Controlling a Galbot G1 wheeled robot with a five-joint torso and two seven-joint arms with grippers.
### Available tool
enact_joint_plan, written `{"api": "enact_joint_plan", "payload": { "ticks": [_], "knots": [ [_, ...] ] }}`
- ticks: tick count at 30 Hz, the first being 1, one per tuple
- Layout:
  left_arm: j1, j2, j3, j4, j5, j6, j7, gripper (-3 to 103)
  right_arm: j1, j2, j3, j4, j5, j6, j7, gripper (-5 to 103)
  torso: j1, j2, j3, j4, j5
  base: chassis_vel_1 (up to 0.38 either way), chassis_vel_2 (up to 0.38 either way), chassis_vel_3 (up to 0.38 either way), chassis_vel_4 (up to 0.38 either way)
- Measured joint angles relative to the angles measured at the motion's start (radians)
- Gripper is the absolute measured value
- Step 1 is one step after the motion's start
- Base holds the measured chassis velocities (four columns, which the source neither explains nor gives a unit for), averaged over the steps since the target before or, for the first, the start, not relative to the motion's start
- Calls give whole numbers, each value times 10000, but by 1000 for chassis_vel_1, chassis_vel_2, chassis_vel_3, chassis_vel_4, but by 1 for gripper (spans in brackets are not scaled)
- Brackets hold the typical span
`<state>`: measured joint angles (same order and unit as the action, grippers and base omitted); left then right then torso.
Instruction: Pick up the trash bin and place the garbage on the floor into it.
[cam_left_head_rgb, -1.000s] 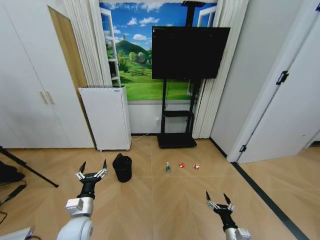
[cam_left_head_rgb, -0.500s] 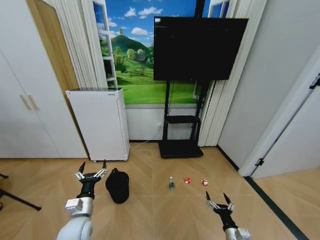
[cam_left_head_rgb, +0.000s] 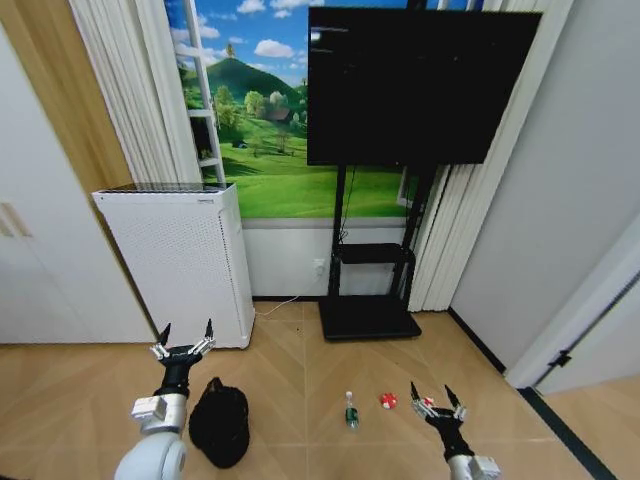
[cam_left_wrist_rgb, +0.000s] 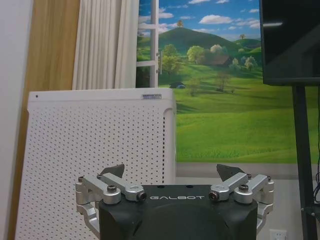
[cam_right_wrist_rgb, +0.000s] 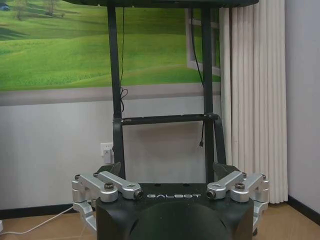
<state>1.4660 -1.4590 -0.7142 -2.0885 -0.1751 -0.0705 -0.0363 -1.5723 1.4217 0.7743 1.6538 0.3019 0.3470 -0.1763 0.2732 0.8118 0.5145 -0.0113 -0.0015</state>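
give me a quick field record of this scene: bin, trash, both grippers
bin: black mesh trash bin on the floor, near the left gripper
trash: bottle on its side; red wrapper beside it; second wrapper at the right gripper's fingertips
left gripper: open, empty, raised
right gripper: open, empty
backdrop: white air purifier, TV stand

Floor (cam_left_head_rgb: 300, 350) bears trash bin (cam_left_head_rgb: 220, 427), bottle (cam_left_head_rgb: 351, 411), wrappers (cam_left_head_rgb: 388, 400).

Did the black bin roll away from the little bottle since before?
No. The trash bin sits as far left of the bottle as earlier; both slid down the picture because the camera drove forward.
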Motion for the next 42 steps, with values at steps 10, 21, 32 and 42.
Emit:
{"api": "enact_joint_plan", "payload": {
  "ticks": [10,21,32,42],
  "knots": [
    [-10,18,37,56,-9,-43,15,100,94,14,-36,-158,-156,300,-196,100,-78,-172,-102,-9,-1,-203,220,165,-167],
    [-21,28,46,87,56,-44,14,100,96,0,-32,-282,-198,384,-199,100,-305,-699,-404,-10,5,23,-16,-17,39],
    [59,39,20,28,68,-33,12,100,54,4,-6,-272,-250,456,-193,100,-578,-1373,-796,-5,10,0,0,0,0],
    [236,-3,153,-117,145,-40,-41,100,1,33,-4,-221,-315,491,-198,100,-747,-1806,-1057,-5,12,0,0,0,0]
  ]
}}
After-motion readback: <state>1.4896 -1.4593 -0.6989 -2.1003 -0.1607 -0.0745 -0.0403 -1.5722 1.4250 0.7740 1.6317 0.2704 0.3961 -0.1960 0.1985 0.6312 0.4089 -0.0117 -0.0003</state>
